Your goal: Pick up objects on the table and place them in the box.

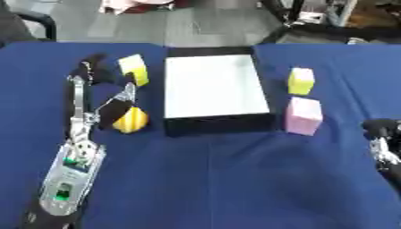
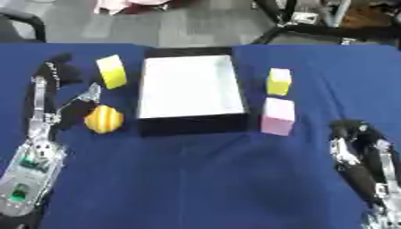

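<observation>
A black box (image 1: 215, 123) with a white inside stands open at the middle of the blue table (image 1: 219, 179). Left of it lie a yellow block (image 1: 134, 69) and a yellow-orange striped ball (image 1: 131, 120). My left hand (image 1: 86, 85) reaches over the table beside the ball, fingers partly bent, its thumb hanging above the ball's upper left without touching it. To the right of the box sit a small yellow block (image 1: 300, 80) and a pink block (image 1: 303, 116). My right hand (image 2: 356, 147) hovers above the table at the right edge, fingers relaxed, holding nothing.
Chair legs and dark equipment stand on the grey floor beyond the table's far edge. The box holds nothing. Wide blue cloth lies bare in front of the box.
</observation>
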Action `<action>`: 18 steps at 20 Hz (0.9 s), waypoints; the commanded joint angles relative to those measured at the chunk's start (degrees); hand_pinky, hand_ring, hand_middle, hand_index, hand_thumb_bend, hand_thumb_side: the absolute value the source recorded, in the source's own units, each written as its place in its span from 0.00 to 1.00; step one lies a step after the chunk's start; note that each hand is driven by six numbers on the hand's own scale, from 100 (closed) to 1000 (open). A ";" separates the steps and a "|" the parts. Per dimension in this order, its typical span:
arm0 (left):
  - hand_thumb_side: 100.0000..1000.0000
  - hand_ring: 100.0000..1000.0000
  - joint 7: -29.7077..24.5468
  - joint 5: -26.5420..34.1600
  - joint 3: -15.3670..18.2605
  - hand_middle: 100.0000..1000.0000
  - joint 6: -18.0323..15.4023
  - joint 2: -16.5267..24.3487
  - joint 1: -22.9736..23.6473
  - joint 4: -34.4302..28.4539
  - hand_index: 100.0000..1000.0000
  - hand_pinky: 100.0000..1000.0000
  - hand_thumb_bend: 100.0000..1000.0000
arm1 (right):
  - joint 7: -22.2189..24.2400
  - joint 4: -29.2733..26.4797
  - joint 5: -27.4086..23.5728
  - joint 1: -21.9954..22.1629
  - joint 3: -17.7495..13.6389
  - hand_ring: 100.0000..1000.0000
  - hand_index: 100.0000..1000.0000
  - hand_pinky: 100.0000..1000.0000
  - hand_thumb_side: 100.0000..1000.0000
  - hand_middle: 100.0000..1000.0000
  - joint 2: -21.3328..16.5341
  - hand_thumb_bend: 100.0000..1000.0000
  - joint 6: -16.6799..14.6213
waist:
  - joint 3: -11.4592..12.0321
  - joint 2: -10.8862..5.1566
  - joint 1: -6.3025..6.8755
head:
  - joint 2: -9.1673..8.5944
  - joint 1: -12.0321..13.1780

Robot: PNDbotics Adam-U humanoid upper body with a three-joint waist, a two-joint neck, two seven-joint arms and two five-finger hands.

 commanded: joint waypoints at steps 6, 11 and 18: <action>0.06 0.55 -3.67 -2.06 -0.15 0.53 3.94 7.37 -4.84 1.00 0.82 0.77 0.37 | -0.02 -0.34 0.01 -0.12 -0.08 0.71 0.59 0.70 0.43 0.59 -1.05 0.00 0.15 | -0.01 -2.12 0.49 | -0.11 0.00; 0.17 0.61 -8.10 -6.20 -5.31 0.59 8.38 14.57 -11.73 7.14 0.86 0.80 0.45 | -0.04 0.17 0.40 0.21 -0.13 0.71 0.59 0.70 0.43 0.59 -1.97 0.00 0.24 | -0.53 -3.27 1.97 | -0.11 -0.02; 0.13 0.65 -14.83 -4.75 -16.16 0.66 15.11 25.50 -22.65 18.05 0.87 0.81 0.40 | 0.52 0.59 0.50 0.20 0.57 0.71 0.59 0.70 0.42 0.59 -2.76 0.00 0.07 | -2.39 -4.05 2.47 | -0.11 0.68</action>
